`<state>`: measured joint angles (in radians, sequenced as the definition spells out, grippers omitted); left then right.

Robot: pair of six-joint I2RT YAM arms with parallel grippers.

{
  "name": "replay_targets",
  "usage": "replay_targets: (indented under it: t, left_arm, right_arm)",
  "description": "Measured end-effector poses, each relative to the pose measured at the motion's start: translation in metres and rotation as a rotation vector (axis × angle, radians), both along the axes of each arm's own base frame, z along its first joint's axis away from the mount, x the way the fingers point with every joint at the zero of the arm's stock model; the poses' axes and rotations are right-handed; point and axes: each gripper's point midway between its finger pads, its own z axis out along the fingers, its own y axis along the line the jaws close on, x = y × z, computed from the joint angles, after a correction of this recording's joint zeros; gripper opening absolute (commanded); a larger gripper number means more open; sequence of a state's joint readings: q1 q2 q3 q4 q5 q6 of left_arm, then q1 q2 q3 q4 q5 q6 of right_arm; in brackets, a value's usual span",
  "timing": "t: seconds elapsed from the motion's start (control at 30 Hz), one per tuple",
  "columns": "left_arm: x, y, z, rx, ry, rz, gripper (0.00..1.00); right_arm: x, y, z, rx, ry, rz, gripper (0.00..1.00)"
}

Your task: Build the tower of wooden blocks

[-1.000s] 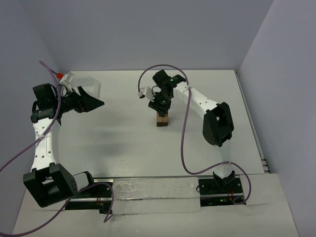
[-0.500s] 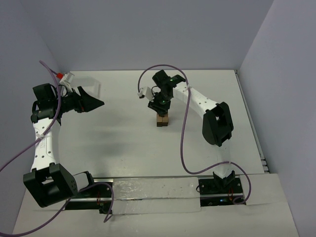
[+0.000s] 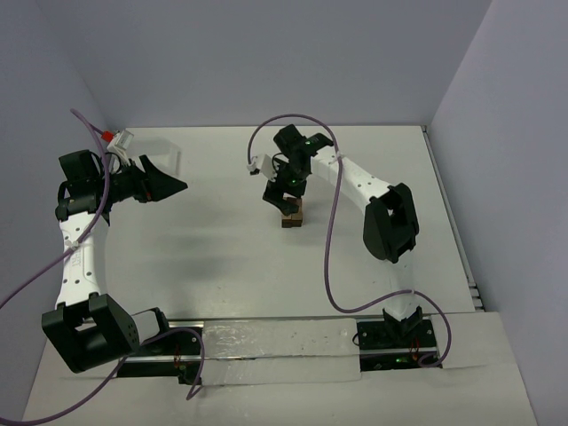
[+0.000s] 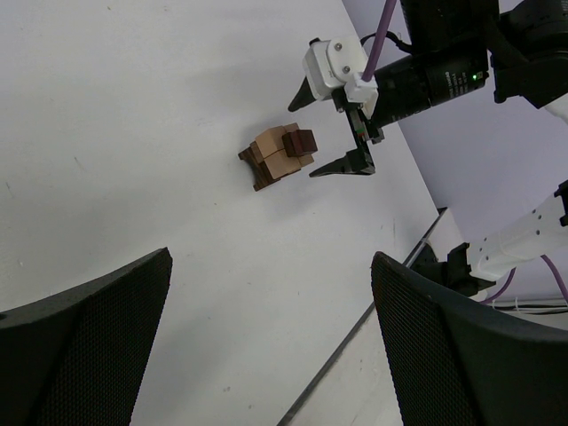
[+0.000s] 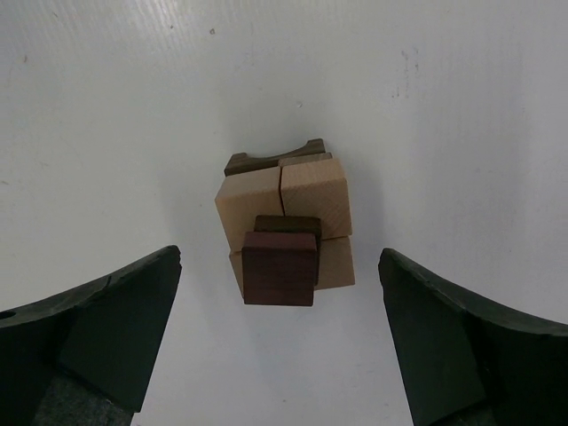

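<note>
Jaws spread wide, the right gripper (image 3: 284,201) hangs just above the tower (image 3: 291,216), which stands a little right of the middle of the white table (image 3: 222,257). In the right wrist view its two dark fingers (image 5: 98,328) flank the stack on either side, apart from it and pinching nothing. The tower is a compact cluster of wood blocks (image 5: 315,197). Two light tan cubes sit side by side and touching, more tan shows beneath them on the near side, and dark brown wood peeks out at the far edge of the base. A dark brown cube (image 5: 280,268) rests on top, toward the near side of the stack. A second dark face shows just behind it, and whether that is a separate cube cannot be told. From the left wrist view the stack reads dark brown at the bottom, tan through the middle and dark brown at the top, on the side nearest the right gripper. The left gripper (image 3: 173,185) sits at the far left of the table, well apart from the tower and pointed toward it. Its mesh-textured fingers (image 4: 89,337) are spread wide with nothing between them. A purple cable (image 3: 330,257) loops beside the right arm.
</note>
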<state>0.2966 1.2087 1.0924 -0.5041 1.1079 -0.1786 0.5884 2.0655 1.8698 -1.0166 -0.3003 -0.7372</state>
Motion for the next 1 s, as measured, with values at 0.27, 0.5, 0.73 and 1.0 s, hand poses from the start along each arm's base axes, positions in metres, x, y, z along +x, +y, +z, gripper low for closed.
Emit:
replay_targets:
  t: [0.27,0.5,0.73,1.0]
  left_arm:
    - [0.003,0.005,-0.002,0.040,-0.007,0.022,0.99]
    - [0.025,0.034,-0.012,0.224,-0.001,0.170,0.99]
    - [0.033,0.059,-0.046,0.399,0.077,0.265,0.99]
    - [0.034,0.068,-0.069,0.578,0.106,0.325,0.99]
  right_arm:
    - [0.015,0.012,0.045,0.078,-0.074,-0.063,1.00]
    - [0.020,0.000,0.143,0.255,-0.263,-0.241,1.00]
    - [0.023,-0.087,0.186,0.418,-0.360,-0.608,1.00]
    - [-0.013,-0.225,0.072,0.258,-0.356,-1.227,1.00]
